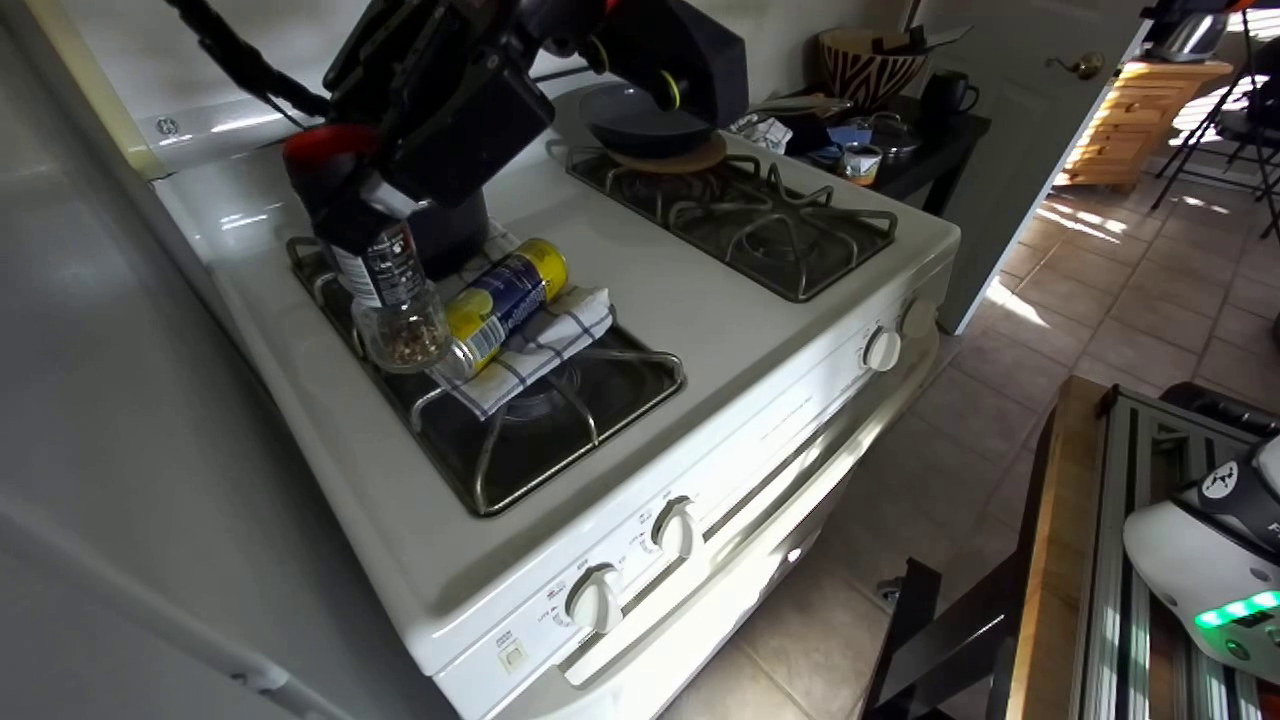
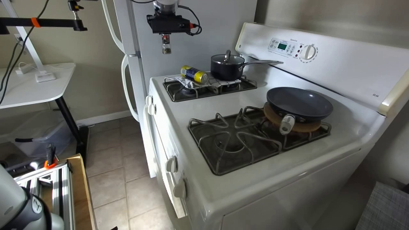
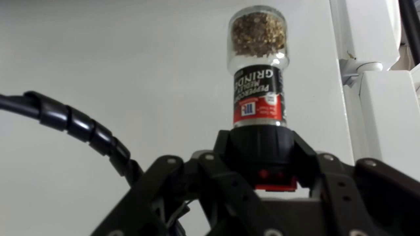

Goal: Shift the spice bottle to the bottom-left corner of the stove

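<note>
The slim, black-capped glass spice bottle [image 3: 258,80] is clenched at its top by the black end effector [image 3: 261,147], long axis hung near-vertical below, clear of the white stove bench [image 1: 660,290]; lowering to the bottom-left corner is presumably required.

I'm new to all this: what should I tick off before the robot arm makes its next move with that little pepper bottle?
1. Grip on the spice bottle: ok; the gripper is closed on its black cap.
2. Bottle upright: ok; in an exterior view its glass end points down.
3. Bottle off the stove: ok; it hangs in the air.
4. Bottle apart from the yellow-and-blue can: ok; an exterior view shows a gap.
5. Bottle in line with its destination: cannot tell; no view settles what lies straight beneath it.
6. Heat off: cannot tell; the settings at the white knobs are too small to read.
</note>
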